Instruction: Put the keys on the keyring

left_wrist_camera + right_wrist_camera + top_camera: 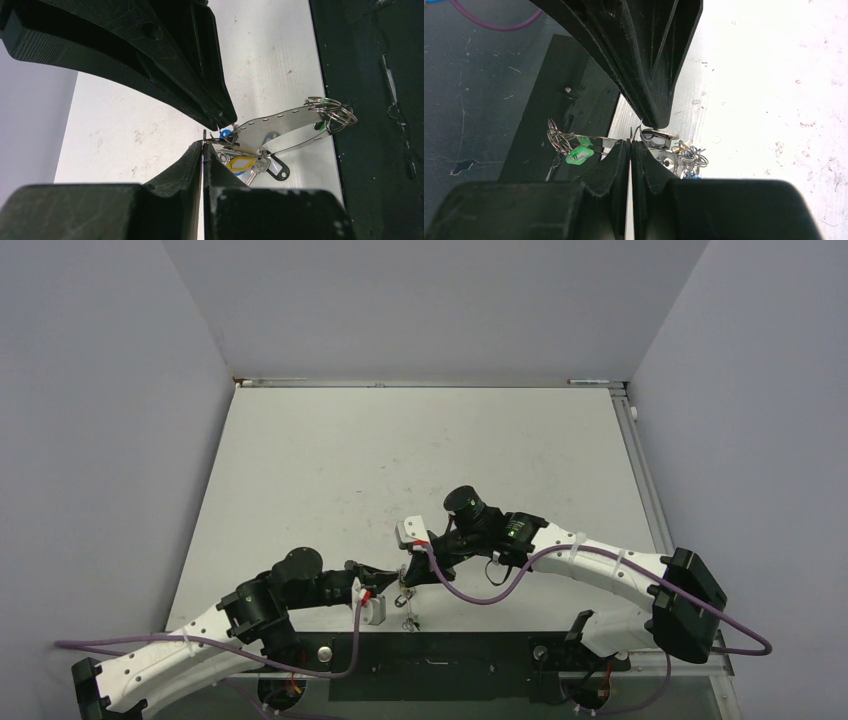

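Table (400, 460): white top, walled on three sides. A black base plate (440, 660) runs along its near edge at 6 o'clock.

Left arm (200, 630): reaches in from 7 o'clock towards the middle of the near edge. Right arm (600, 560): reaches in from 4 o'clock to the same spot. Seen from above, the two wrists meet tip to tip just short of the base plate.

Left gripper (203, 146): jaws pressed together, with no gap at the seam. A thin wire stub stands up from the tips. Whether it is pinched there cannot be told.

Right gripper (630, 144): jaws likewise pressed together, with a similar thin wire at the seam and the same doubt about a grip. Each wrist view shows the other gripper's black fingers coming down from 12 o'clock to almost touch its own tips.

Keyring (336, 114): grey wire coils at the 6 o'clock end of the bundle, over the line where the table meets the base plate. A perforated metal strip (280, 120) runs from there back to the fingertips.

Keys (257, 167): bunched directly beyond the two sets of fingertips.
- The yellow head (240, 162) and the black head (277, 171) hang at 5 o'clock of the left tips.
- The blue head (226, 133) is just beside the tips.
- The green head (579, 156) sits by the coils, over the base plate.
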`<state>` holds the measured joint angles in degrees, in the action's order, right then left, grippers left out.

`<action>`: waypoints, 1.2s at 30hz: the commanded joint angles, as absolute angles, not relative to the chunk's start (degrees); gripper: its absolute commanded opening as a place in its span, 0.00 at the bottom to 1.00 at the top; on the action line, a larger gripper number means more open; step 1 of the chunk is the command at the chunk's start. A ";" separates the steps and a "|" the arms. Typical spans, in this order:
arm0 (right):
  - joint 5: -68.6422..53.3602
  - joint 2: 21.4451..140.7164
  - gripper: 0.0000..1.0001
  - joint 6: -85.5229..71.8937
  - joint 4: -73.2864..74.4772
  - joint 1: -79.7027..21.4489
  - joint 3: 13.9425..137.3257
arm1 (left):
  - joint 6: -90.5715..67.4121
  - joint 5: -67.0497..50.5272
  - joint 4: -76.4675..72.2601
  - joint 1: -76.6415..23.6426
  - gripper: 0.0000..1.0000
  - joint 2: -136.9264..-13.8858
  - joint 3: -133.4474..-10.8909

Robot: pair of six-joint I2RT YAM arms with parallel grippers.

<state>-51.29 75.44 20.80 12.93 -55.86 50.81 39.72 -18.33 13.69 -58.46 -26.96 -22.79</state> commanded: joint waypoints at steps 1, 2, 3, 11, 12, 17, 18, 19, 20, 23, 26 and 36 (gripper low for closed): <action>-54.06 75.24 0.05 21.53 10.01 -55.88 54.05 | 40.82 -20.48 12.57 -58.63 0.00 -26.84 -22.59; -54.05 75.30 0.05 21.54 10.06 -55.82 54.05 | 41.25 -20.86 12.76 -58.65 0.00 -26.70 -22.52; -54.05 75.30 0.05 21.53 10.02 -55.89 54.05 | 41.44 -21.22 12.84 -58.67 0.00 -26.65 -22.50; -53.88 75.45 0.05 21.62 10.09 -55.89 53.96 | 42.18 -21.79 13.44 -58.88 0.00 -26.28 -22.32; -53.83 75.49 0.05 21.62 10.18 -55.85 53.94 | 42.30 -21.84 13.48 -58.93 0.00 -26.19 -22.32; -53.34 75.08 0.05 21.62 10.50 -55.87 54.04 | 43.01 -21.94 13.75 -59.06 0.00 -25.74 -22.09; -53.30 74.85 0.05 21.62 10.52 -55.84 54.05 | 43.25 -22.01 13.77 -59.13 0.00 -25.67 -22.06; -53.16 74.55 0.05 21.56 10.44 -55.88 53.99 | 43.32 -22.10 13.80 -59.19 0.00 -25.51 -21.98; -52.98 74.21 0.05 21.47 10.44 -55.82 53.97 | 43.41 -22.14 13.79 -59.23 0.00 -25.44 -21.91; -52.65 73.63 0.05 21.37 10.39 -55.89 53.79 | 43.48 -22.07 13.87 -59.24 0.00 -25.49 -21.88; -52.55 73.62 0.05 21.36 10.43 -55.82 53.79 | 43.34 -21.98 13.83 -59.26 0.00 -25.66 -21.97; -50.58 71.49 0.05 20.42 8.00 -55.73 52.47 | 42.37 -21.19 12.80 -59.28 0.00 -26.09 -21.76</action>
